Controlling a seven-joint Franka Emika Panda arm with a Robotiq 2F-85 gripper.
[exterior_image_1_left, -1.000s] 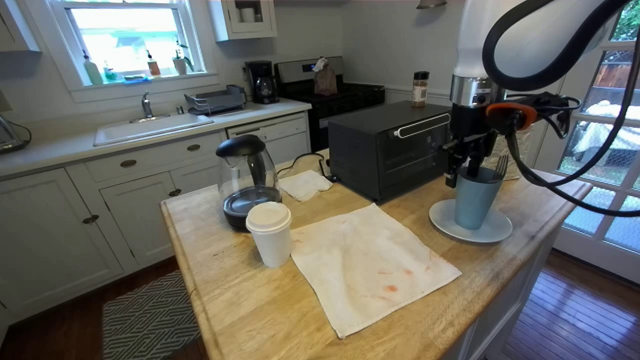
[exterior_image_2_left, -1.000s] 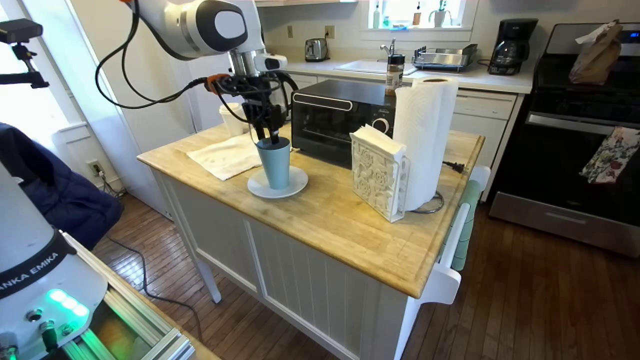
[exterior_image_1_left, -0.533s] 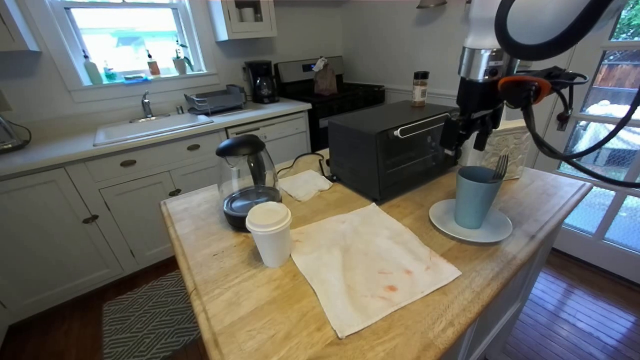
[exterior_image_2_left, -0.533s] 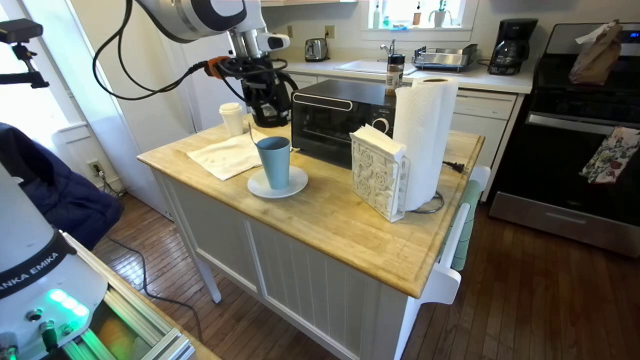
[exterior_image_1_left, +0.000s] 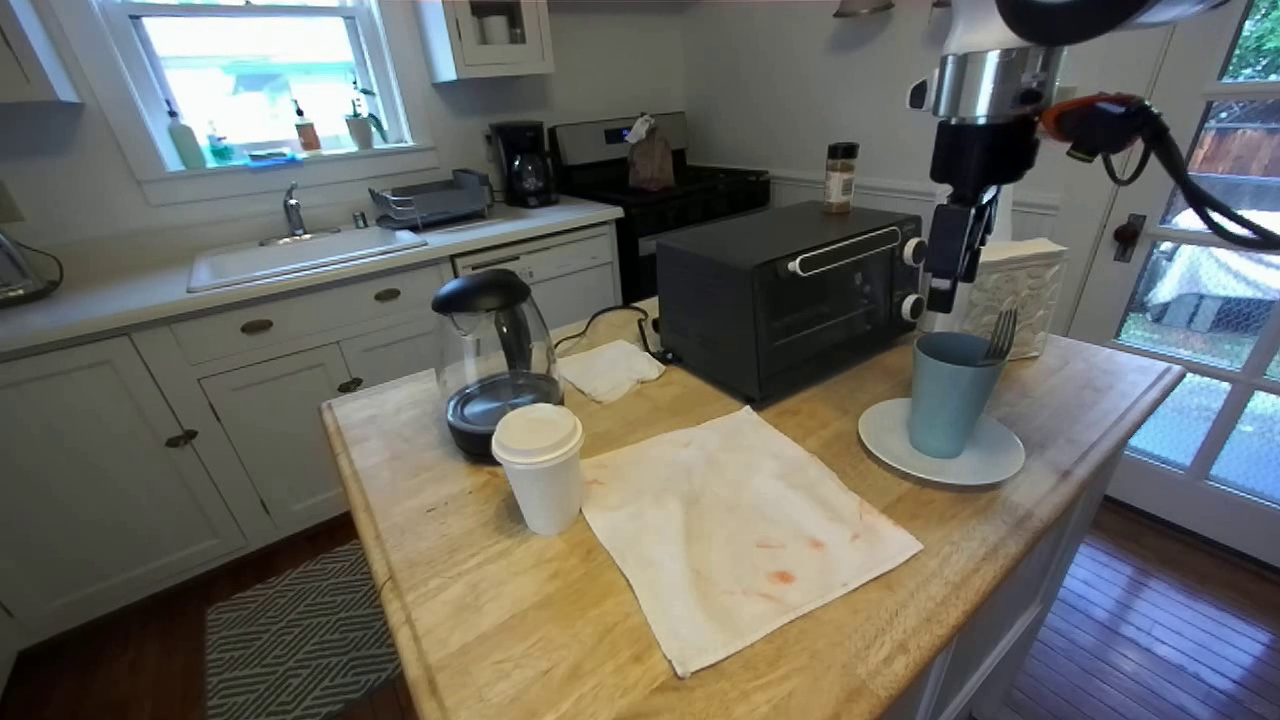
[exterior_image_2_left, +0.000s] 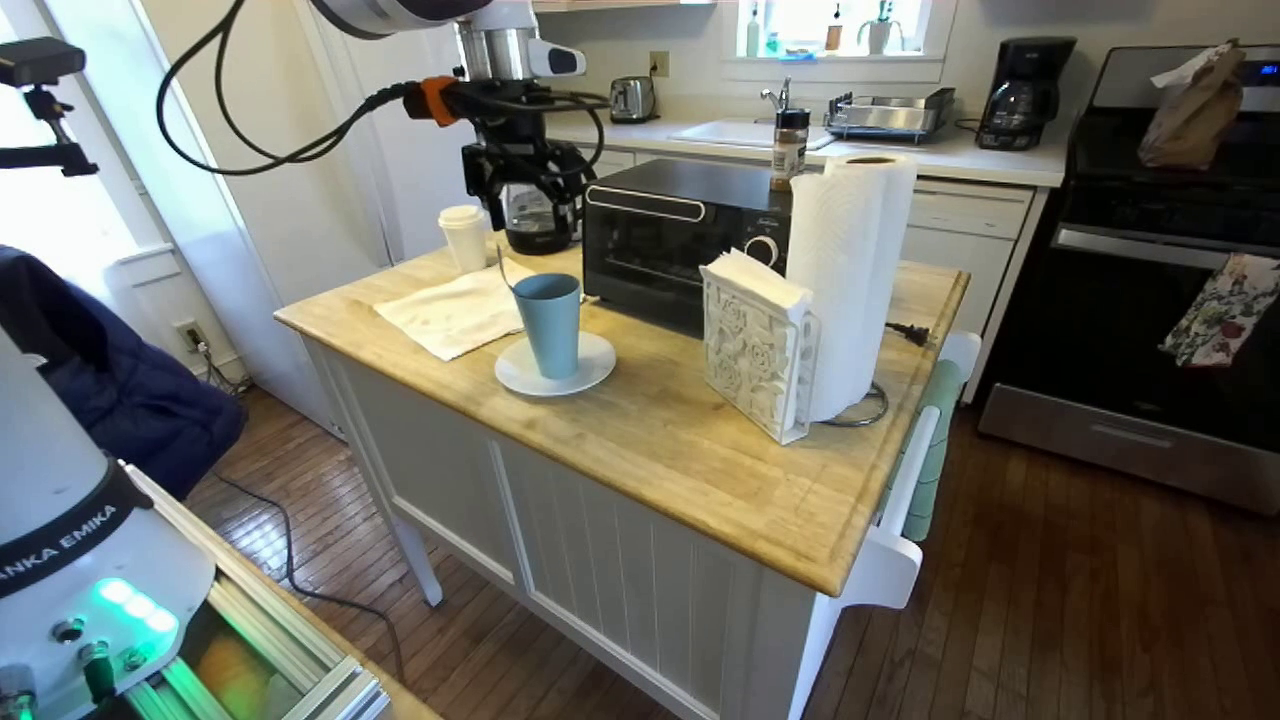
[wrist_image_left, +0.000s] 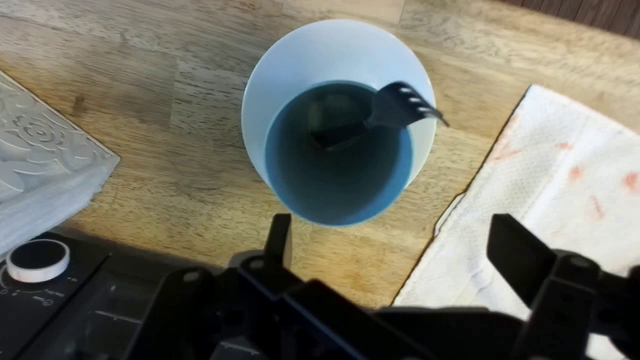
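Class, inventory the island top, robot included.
Tumbler: 1, blue, on plate
Fork: 1, grey, in tumbler
Plate: 1, white, under tumbler
Toaster oven: 1, black, near kettle
Spice jar: 1, brown, on oven
Kettle: 1, clear/black, near oven
Lidded cup: 1, white, near kettle
Cloths: 2, white, near oven
Napkin holder: 1, white, near oven
Paper-towel roll: 1, white, by holder
Plug: 1, black, by roll
Arm: 1, mostly white, overhead
Gripper: 1, black, overhead
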